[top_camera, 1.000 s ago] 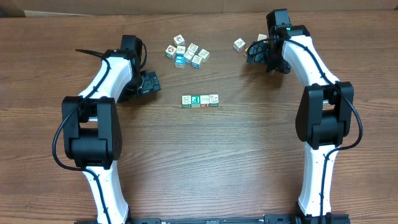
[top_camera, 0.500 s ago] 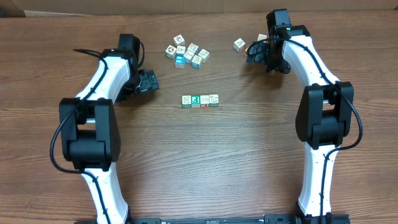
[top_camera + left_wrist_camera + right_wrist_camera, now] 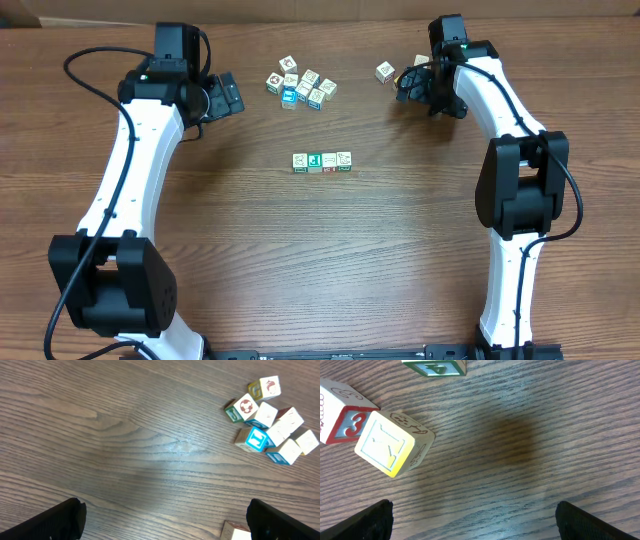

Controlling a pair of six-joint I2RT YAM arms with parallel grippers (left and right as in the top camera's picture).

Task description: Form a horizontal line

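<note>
Arms both reached toward the bench's (image 3: 400, 260) far edge. Left fingers (image 3: 55, 520) and right fingers (image 3: 367, 520) were spread wide, holding nothing. Horizontal line (image 3: 322, 161) sat mid-bench: four cubes touching, long axis parallel to the far edge. Full line showed overhead only. Left wrist view showed the loose clump (image 3: 270, 425). Right wrist view showed a yellow-faced cube (image 3: 392, 450) beside a red "3" cube (image 3: 337, 415).

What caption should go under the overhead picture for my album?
A straight row of four cubes, with a loose clump of cubes beyond it.
</note>
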